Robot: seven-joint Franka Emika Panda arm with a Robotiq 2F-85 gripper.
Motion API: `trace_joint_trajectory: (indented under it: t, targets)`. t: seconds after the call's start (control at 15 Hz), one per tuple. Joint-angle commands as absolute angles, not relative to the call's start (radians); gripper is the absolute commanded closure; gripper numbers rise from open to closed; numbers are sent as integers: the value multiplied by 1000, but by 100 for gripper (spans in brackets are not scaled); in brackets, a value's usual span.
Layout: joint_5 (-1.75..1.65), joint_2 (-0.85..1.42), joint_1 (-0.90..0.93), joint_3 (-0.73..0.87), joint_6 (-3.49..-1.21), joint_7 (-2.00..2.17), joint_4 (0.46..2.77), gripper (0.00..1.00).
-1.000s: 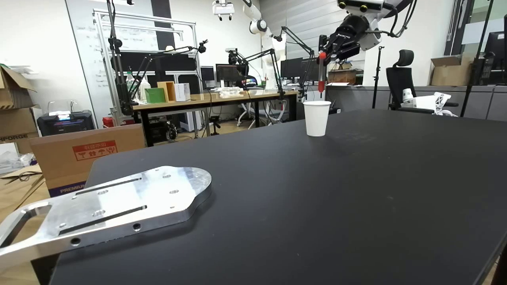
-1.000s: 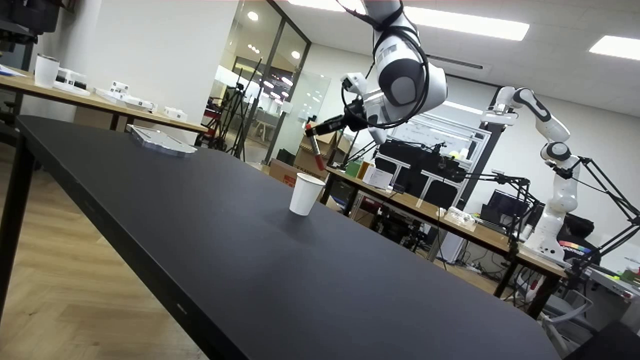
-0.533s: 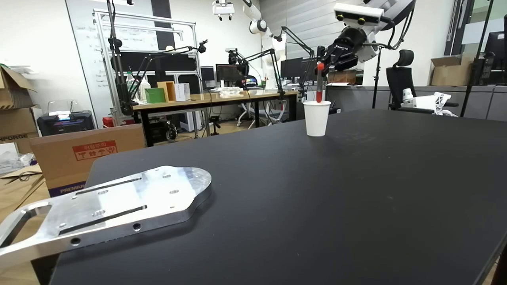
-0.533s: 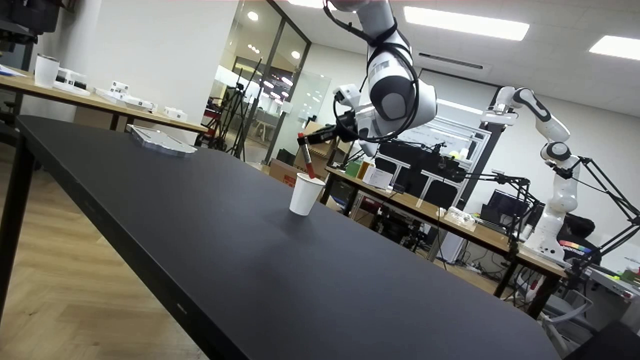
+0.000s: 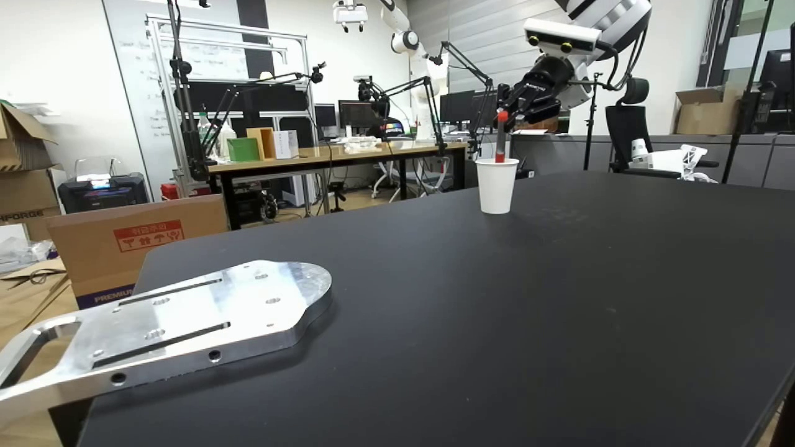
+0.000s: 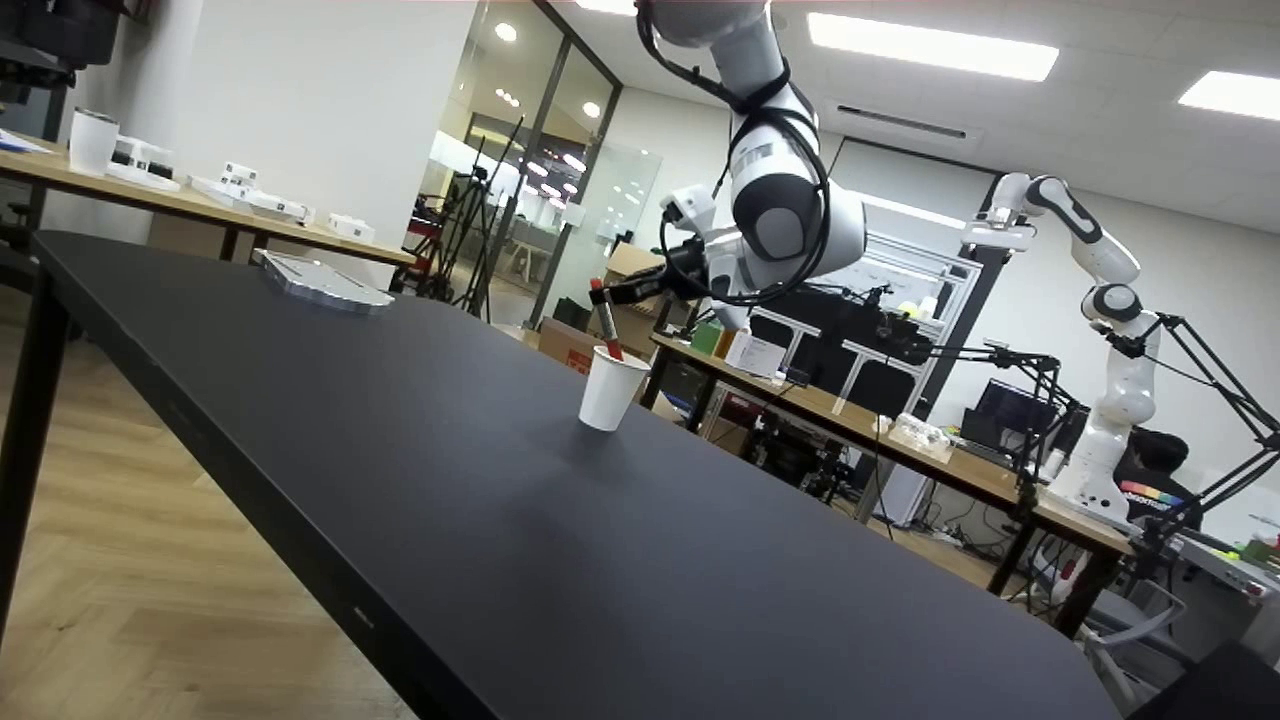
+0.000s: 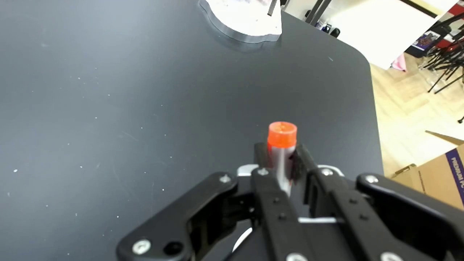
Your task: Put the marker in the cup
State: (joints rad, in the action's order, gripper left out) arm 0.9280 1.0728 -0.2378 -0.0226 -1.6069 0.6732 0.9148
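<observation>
Wrist view: I'm seeing the gripper [image 7: 281, 157] drawn in snug, its fingers [image 7: 262, 185] pressing both sides of the marker [image 7: 282, 136] just under its orange-red cap
Both exterior views: I'm finding the marker's red lower end sitting at or just inside the mouth of the cup [image 5: 497, 189], most of its length standing above the rim; exact depth I'm not managing to tell
Marker: pick-up & lining up are looking done to me, insertion barely counting as started
Cup: I'm reckoning what's left is lowering the rest in, letting go & backing clear; the barrel [image 6: 606, 322] is leaning a bit vs. the cup's axis in an exterior view, so I'm minding a rim snag
Barrel: slim, smooth, cylindrical, showing red ends w/ a whitish-grey stretch between, prob. plastic
Cup wall: plain white, tapering toward the base, prob. thin paper, rim showing round; it's standing upright on the table [image 5: 447, 323]
Table top: flat, matte black, showing pale specks & faint scuffs up close
Metal plate [image 5: 192, 313]: shining silvery, cut w/ slots & drilled holes, rounding off at the nose, lying well apart from the cup
</observation>
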Motion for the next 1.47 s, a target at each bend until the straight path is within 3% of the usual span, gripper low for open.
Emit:
trace_joint_trajectory:
  t: [0.0, 1.4]
  targets:
    - [939, 1112, -253, -38, -1591, 677, 847, 95]
    - [945, 1189, -269, -50, -1597, 646, 777, 95]
